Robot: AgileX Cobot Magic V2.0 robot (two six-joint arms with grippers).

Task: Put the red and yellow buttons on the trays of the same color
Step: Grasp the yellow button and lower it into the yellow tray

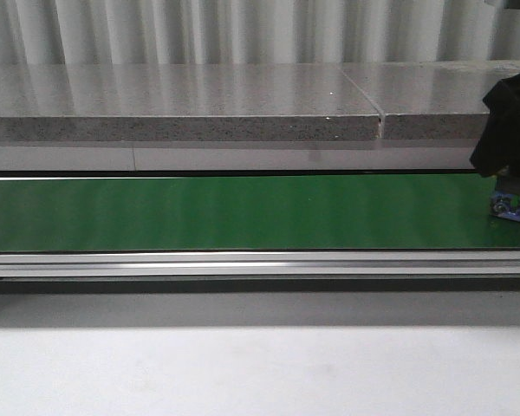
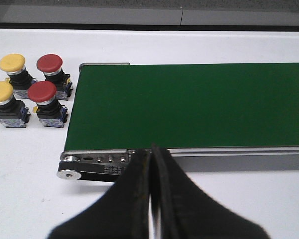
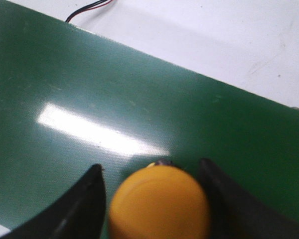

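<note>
Green conveyor belt fills my right wrist view, and over it hangs a yellow button clamped between the fingers of my right gripper. I judge it light, rigid, with a slick domed cap, so I'd grip the blocky base below. My left gripper hangs closed and empty near the belt's end, beside 4 spare buttons.

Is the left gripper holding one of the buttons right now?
No, the left gripper is closed on nothing above the green belt, while the two yellow buttons and two red buttons sit untouched beside the belt's end.
</note>
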